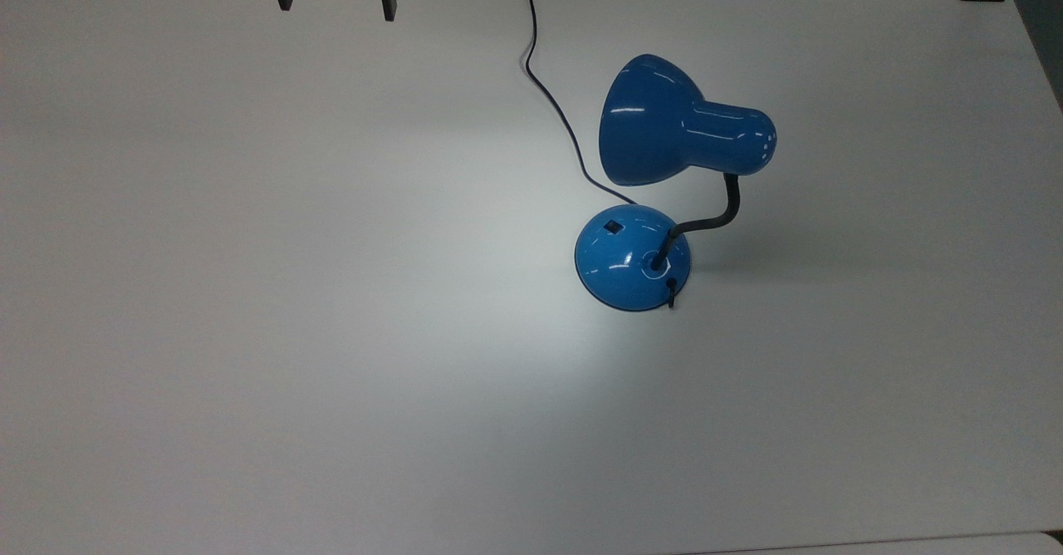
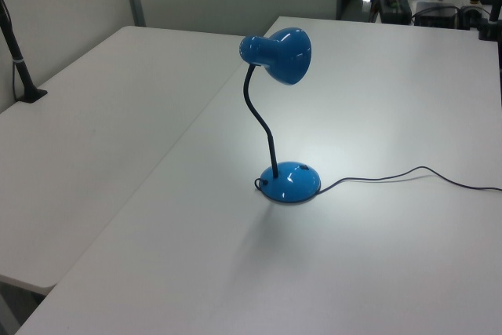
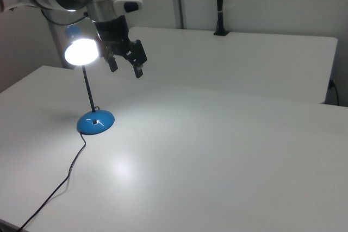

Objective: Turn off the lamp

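1. Glowing bright white, the mouth of the lamp's (image 3: 81,51) shade faced the right view's camera, which alone showed the bulb lit; the top view and left view caught the pool of light on the white table (image 1: 249,289) around the base.
2. The top view gave the small black switch (image 1: 613,226) on the domed blue base, at about ten o'clock from the neck's foot.
3. The black cord (image 1: 548,90) ran from the base toward twelve o'clock in the top view and off the table's far edge.
4. The gripper (image 1: 336,0) hung above the table with its two fingers spread wide and nothing between them.
5. In the top view the lamp stood at about four o'clock from the gripper, well apart; in the right view the shade sat at nine o'clock, just beside the fingers.
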